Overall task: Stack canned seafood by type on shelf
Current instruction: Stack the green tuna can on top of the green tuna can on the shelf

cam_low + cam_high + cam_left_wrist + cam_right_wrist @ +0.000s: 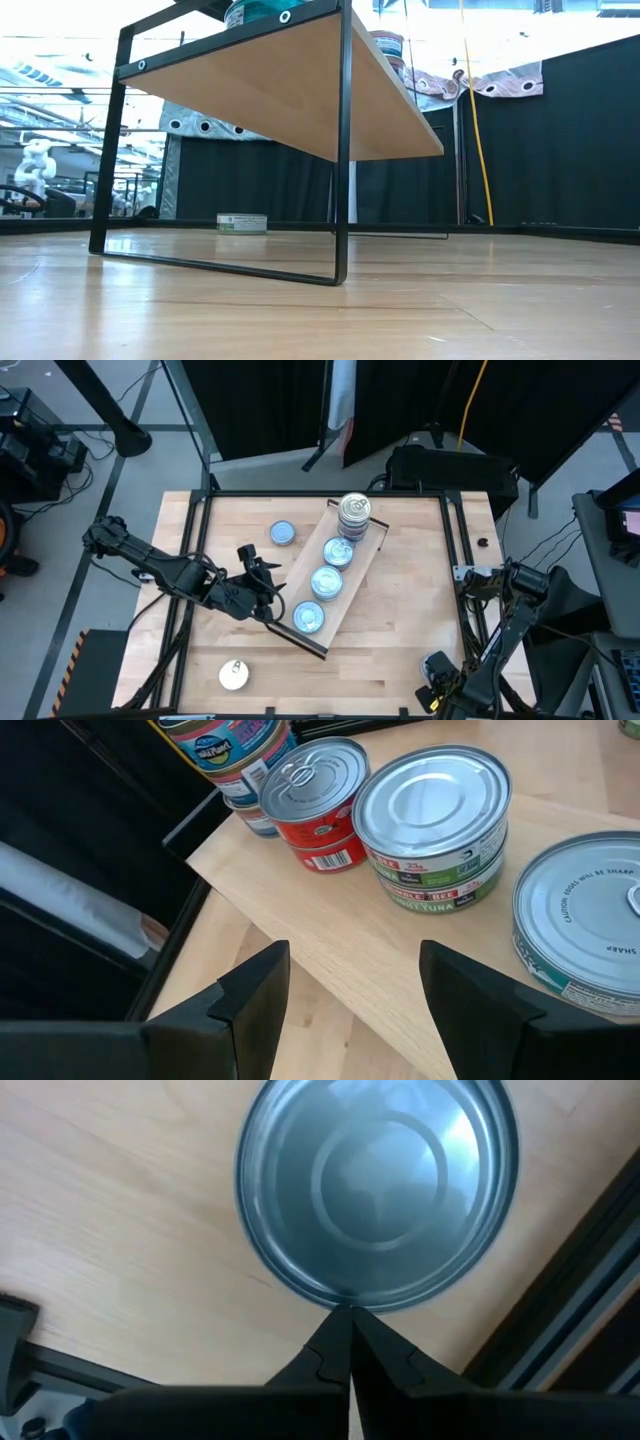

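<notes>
The shelf [372,550] is a light-wood board on black legs, lying slantwise mid-table. On it stand a stack of tins [353,515] at its far end and three more tins or pairs [326,582] in a row. My left gripper [268,575] hovers open at the shelf's left long edge. In its wrist view the fingers [250,1000] frame bare board, with a red tin [315,805] and a green-labelled pair [435,820] beyond. My right gripper [436,678] points down, shut, at the near right. Its tips [350,1315] stand at the rim of a silver-topped tin [375,1185]. My right gripper's shut tips come from above and meet the near rim [345,1302] of the silver-topped tin in the wrist view. Whether they touch it I cannot tell. The tin sits flat on the table beside the black frame rail.
A blue-topped tin [284,533] stands on the table left of the shelf; it may be the tin [242,222] seen beneath the shelf. A cream-topped one [233,675] lies near the front left. A black frame rail [560,1310] runs along the table's edges.
</notes>
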